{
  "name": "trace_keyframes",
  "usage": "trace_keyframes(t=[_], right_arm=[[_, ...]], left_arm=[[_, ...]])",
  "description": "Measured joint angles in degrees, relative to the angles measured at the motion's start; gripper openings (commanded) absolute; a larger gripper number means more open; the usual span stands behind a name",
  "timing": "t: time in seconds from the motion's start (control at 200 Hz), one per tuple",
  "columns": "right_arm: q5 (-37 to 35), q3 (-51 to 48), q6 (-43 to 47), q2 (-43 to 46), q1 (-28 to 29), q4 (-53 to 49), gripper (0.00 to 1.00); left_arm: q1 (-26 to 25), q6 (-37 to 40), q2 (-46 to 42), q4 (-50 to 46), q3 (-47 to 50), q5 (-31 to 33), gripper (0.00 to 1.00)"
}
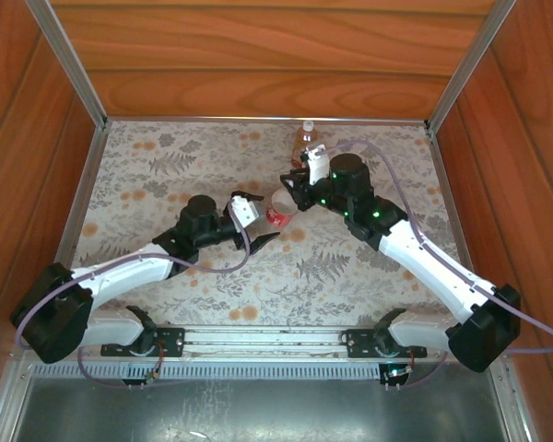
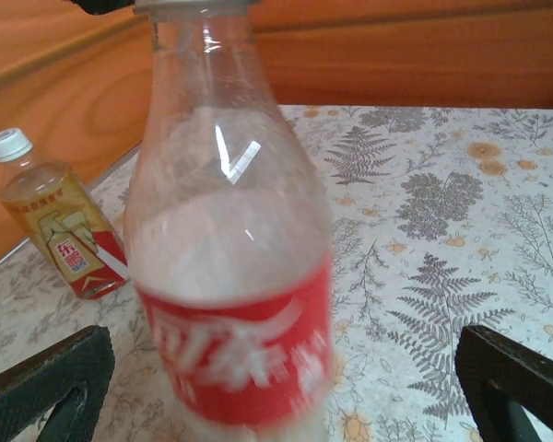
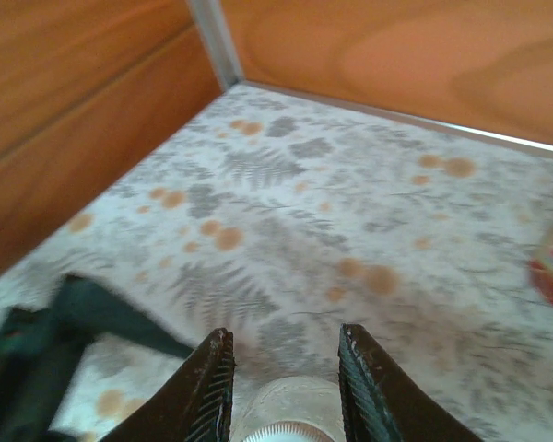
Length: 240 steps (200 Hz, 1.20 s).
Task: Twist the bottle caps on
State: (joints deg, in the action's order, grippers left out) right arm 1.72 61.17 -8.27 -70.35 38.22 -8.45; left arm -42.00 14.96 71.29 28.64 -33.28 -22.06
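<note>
The red-label bottle [image 1: 281, 208] hangs from the right gripper above the middle of the flower-patterned table [image 1: 166, 166], with both arms reaching in on it from opposite sides. The left gripper [image 1: 261, 221] is spread wide. In the left wrist view its two dark fingers [image 2: 46, 387] sit low at either edge of the picture and the bottle rises between them, with bare table showing on each side, so they touch nothing. That bottle fills the centre of the left wrist view (blurred there, the label lettering unreadable).

The right gripper [image 1: 293, 187] sits at the bottle's top. From the right wrist camera its fingers [image 3: 212, 387] are drawn in close on either side of the red bottle's cap [image 3: 281, 429] — a whitish ring at the bottom edge, with the clear shoulder of the bottle just above it in the picture — and the jaws are closed on that cap. Whether the cap is threaded down or only resting on the neck cannot be told.

The amber bottle [image 1: 306, 136] stands well apart from both grippers, close to the wooden back wall [image 1: 276, 83] and beyond the right gripper. The amber bottle's cap [image 2: 7, 145] is seated on its neck — white and ribbed.
</note>
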Motion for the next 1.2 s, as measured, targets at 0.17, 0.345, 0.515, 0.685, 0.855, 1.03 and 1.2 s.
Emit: trace_keyframes(t=[0.17,0.345,0.515,0.685,0.855,1.03,1.2], right_arm=[[-5.31,5.62,3.54,-5.62,-3.28,-2.23,0.27],[-6.64,11.65,6.03,-12.24,-5.86,-3.39,0.29],[-6.36,12.94,6.71,-15.80,-7.17,-4.83,0.33],[-5.70,13.16,7.52,-16.39,-7.52,-5.14,0.54],[-4.94,13.31,8.74,-16.39,-7.52,-5.84,0.73],[-5.40,14.12,9.92,-15.61,-7.54,-6.14,0.86],[-7.32,11.52,10.56,-9.33,-7.96,-5.07,0.90]], left_arm=[[0.00,-1.97,-4.24,0.13,4.52,2.91,1.00],[0.00,-3.56,-5.25,-0.02,7.21,5.14,1.00],[0.00,-4.33,-6.71,0.04,8.17,6.75,1.00],[0.00,-4.28,-6.91,0.11,8.20,7.87,1.00],[0.00,-4.28,-5.64,0.09,8.17,8.55,1.00],[0.00,-4.04,-5.18,0.13,8.17,9.81,1.00],[1.60,-3.32,-5.18,0.11,8.17,12.68,1.00]])
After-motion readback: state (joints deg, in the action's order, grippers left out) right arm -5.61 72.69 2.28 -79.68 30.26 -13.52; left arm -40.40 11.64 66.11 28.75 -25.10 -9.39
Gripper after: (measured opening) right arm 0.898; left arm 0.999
